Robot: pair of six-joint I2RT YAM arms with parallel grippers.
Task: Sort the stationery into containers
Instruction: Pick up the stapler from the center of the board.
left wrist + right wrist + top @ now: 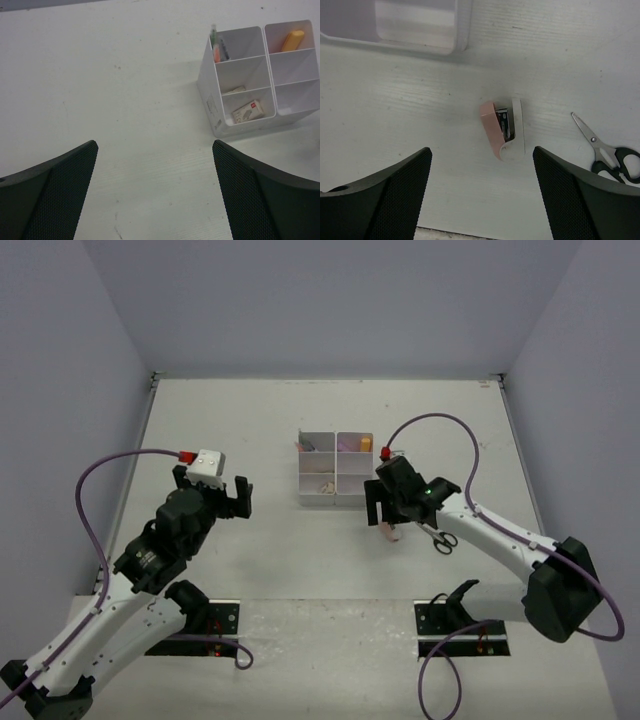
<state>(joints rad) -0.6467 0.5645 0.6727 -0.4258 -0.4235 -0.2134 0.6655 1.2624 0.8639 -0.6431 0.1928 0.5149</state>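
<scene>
The white six-compartment organizer [330, 499] stands mid-table. In the left wrist view the organizer [209, 95] holds pens [218, 46] in its far left cell, an orange marker [292, 41] in the far right cell and a boxed eraser [248, 111] in the near left cell. A small pink and white stapler [503, 131] lies on the table just ahead of my open right gripper [481, 165], nothing between the fingers. Black-handled scissors [609, 151] lie to its right. My left gripper [155, 150] hangs open over bare table, left of the organizer.
From above, the stapler [390, 532] and scissors [441, 538] lie right of the organizer's front, under and beside the right gripper [385, 515]. The left gripper [213, 490] is to the organizer's left. Walls close the table on three sides.
</scene>
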